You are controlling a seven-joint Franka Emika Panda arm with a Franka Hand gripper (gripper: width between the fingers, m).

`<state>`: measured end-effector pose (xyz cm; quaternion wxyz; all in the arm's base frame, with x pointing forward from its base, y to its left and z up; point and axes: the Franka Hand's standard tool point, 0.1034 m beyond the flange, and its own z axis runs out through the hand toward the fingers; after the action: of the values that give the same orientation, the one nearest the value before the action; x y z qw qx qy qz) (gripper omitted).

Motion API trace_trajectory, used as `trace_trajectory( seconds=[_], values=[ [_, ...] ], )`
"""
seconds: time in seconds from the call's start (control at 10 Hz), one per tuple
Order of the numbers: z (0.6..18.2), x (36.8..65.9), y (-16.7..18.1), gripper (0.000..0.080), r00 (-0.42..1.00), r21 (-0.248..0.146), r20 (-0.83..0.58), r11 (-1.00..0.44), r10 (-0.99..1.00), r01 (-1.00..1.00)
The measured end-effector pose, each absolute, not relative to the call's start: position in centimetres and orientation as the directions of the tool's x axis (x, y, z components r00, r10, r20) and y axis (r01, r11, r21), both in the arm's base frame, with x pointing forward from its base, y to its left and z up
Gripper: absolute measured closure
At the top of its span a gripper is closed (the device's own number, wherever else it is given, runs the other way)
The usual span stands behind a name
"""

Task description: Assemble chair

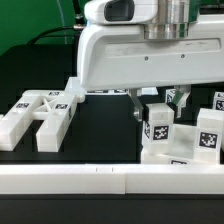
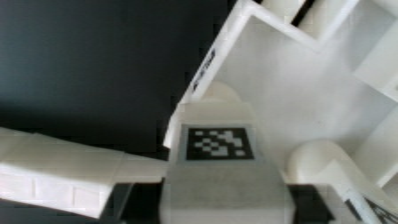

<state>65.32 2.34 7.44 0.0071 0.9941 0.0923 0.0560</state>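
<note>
a: what lies nearest to the camera?
b: in the exterior view, a long white rail runs along the front of the black table. it looks smooth and carries no tag.
a: and behind it?
b: the gripper stands over a chunky tagged block, toward the exterior view's right. in the wrist view the fingers press on both sides of this block, so the gripper is closed on it. just beside it, more to the right, is another tagged piece. whether these two touch, i cannot tell.
a: how far is the work?
b: i judge it is early. the h-shaped frame lies flat at the exterior view's left, well apart from the block. a flat tagged sheet lies behind the frame. i see no two parts that are surely joined, so most of the joining is left.
a: and the material?
b: glossy white plastic, thick, with square edges and black-and-white square tags.
</note>
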Motion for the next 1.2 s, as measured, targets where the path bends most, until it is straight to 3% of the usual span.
trace_trajectory(
  seconds=[0.7, 1.1, 1.2],
  values=[
    [7.39, 65.31, 1.57, 0.0509, 0.914, -0.046, 0.1, -0.919, -0.394, -0.391],
    [7.41, 64.49, 1.92, 0.0508, 0.783, -0.047, 0.049, -0.784, -0.62, -0.619],
    [7.36, 64.43, 1.79, 0.0438, 0.765, -0.045, 0.046, -0.766, -0.643, -0.641]
  ],
)
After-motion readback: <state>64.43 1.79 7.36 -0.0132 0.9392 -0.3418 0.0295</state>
